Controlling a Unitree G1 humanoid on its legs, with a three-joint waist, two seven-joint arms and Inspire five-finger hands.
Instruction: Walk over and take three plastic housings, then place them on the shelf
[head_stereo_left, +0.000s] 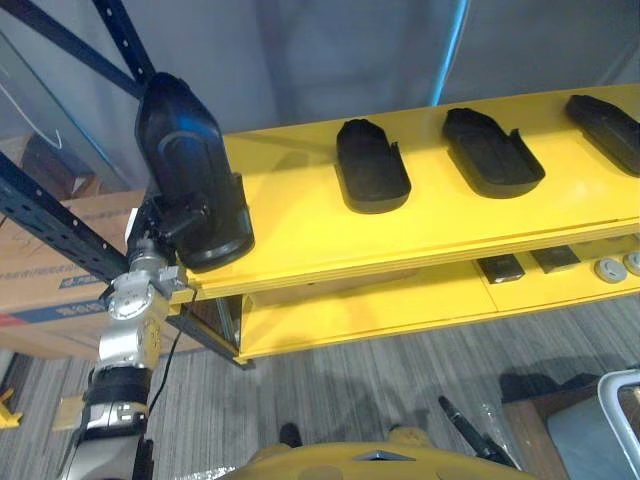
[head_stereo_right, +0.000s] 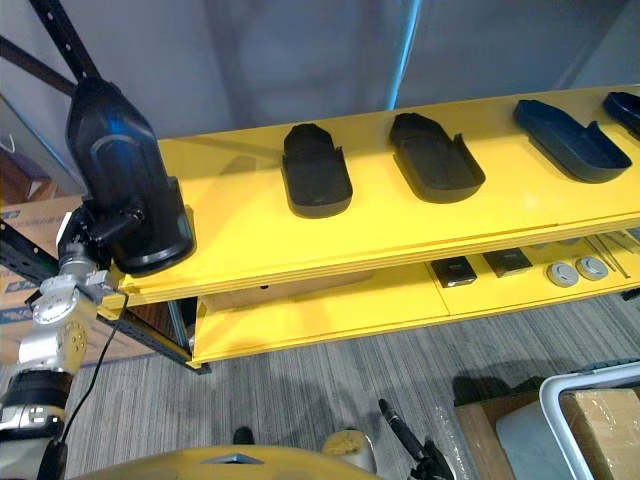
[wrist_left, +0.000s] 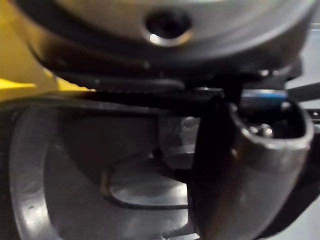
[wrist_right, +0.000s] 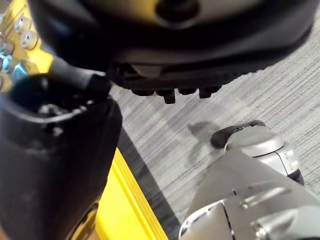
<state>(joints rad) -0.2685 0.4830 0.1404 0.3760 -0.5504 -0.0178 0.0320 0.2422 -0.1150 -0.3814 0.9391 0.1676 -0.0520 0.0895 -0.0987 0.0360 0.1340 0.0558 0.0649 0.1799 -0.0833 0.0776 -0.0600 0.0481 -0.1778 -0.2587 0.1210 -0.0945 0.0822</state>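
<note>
My left hand (head_stereo_left: 176, 218) is shut on a black plastic housing (head_stereo_left: 185, 150). It stands tilted upright with its lower end on the left end of the yellow shelf (head_stereo_left: 300, 215). In the left wrist view the thumb (wrist_left: 250, 170) presses against the housing's hollow grey inside (wrist_left: 90, 185). More black housings lie flat along the shelf: one in the middle (head_stereo_left: 372, 165), one to its right (head_stereo_left: 492, 150) and one at the far right (head_stereo_left: 605, 128). My right hand (wrist_right: 165, 40) hangs low over the carpet, open and holding nothing, beside the shelf's lower edge.
The lower yellow shelf (head_stereo_left: 360, 310) carries small dark blocks (head_stereo_left: 500, 267) and round metal parts (head_stereo_left: 610, 268). Dark blue rack uprights (head_stereo_left: 50, 225) and a cardboard box (head_stereo_left: 45, 280) stand at the left. A white-rimmed crate (head_stereo_right: 590, 385) sits on the floor at the lower right.
</note>
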